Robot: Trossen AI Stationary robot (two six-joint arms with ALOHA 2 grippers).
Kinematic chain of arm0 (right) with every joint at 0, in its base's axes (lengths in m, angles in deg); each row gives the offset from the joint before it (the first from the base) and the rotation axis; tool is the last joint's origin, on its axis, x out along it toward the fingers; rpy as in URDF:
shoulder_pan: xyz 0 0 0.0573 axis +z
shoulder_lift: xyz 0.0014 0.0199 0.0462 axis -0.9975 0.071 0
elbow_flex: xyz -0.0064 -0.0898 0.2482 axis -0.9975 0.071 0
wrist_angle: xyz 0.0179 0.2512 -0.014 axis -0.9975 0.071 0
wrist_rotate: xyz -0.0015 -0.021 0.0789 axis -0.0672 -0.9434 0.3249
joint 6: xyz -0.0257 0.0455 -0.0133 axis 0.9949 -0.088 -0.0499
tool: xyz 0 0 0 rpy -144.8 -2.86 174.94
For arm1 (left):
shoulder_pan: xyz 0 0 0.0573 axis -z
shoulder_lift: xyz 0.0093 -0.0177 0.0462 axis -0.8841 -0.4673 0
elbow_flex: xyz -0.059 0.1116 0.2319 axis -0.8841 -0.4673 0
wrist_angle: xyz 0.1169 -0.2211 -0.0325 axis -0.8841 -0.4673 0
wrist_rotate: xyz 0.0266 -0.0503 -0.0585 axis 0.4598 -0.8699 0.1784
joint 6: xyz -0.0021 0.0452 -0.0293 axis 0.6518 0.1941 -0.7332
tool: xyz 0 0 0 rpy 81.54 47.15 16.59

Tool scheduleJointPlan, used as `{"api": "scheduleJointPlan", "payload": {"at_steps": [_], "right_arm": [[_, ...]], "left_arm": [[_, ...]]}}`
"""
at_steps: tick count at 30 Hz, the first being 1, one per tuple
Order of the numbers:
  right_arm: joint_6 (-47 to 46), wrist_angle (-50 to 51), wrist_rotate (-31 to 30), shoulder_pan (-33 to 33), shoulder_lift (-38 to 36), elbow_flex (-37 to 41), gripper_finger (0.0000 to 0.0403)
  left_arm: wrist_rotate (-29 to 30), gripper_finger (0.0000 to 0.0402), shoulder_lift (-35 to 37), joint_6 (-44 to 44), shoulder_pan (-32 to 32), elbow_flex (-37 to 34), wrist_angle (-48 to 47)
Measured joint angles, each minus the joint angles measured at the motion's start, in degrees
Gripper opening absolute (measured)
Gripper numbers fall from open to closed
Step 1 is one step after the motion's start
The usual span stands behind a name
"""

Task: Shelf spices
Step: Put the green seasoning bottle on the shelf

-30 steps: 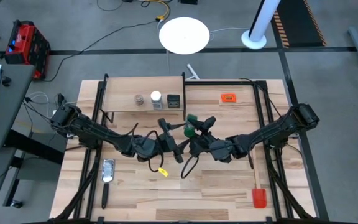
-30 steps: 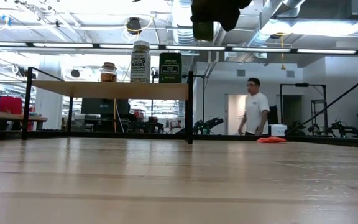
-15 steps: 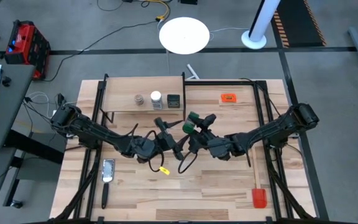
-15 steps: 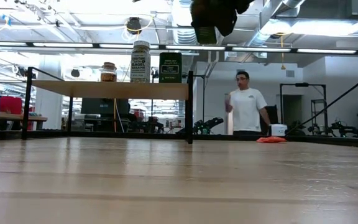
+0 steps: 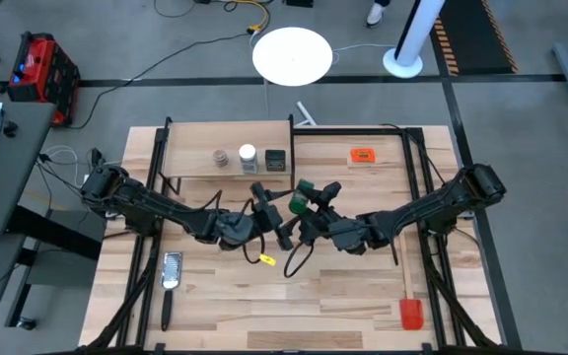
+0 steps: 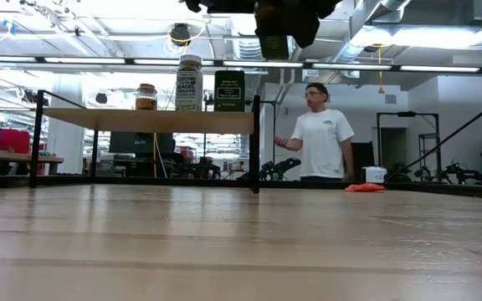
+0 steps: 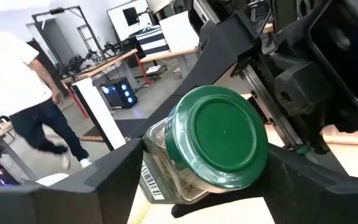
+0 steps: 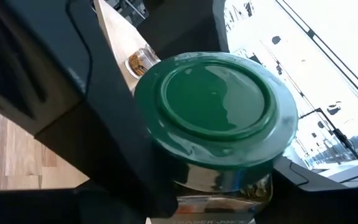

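Above the table's middle: last jar held up
Right gripper [image 5: 309, 203] grips the green-lidded jar [image 5: 302, 197] (left gripper [image 5: 269, 203] open); three spices [image 5: 248, 157] already sit on the shelf [image 5: 190, 158].

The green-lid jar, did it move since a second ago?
No. In the high view the green-lidded jar, held in the right tool, has stayed in place.
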Motion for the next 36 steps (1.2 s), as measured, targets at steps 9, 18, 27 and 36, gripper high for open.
{"api": "scheduleJointPlan", "payload": {"at_steps": [9, 18, 27, 36], "right_arm": [[-2.8, 2.1, 0.7, -1.4, -0.1, -0.1, 0.0206], [-3.3, 2.7, 0.9, -1.4, -0.2, -0.1, 0.0206], [-9.0, 8.8, 1.8, -1.3, -0.2, -0.2, 0.0206], [-9.4, 10.5, 3.6, -1.3, 0.0, 0.1, 0.0206]], "left_arm": [[1.3, 0.0259, -0.1, 3.7, 0.8, -0.1, 2.7], [0.1, 0.0258, -0.1, 4.1, 0.9, -0.1, 3.1], [0.1, 0.0257, -0.3, 4.3, 0.9, -0.2, 3.2], [0.4, 0.0203, 0.0, 6.7, 1.1, 0.1, 6.4]]}}
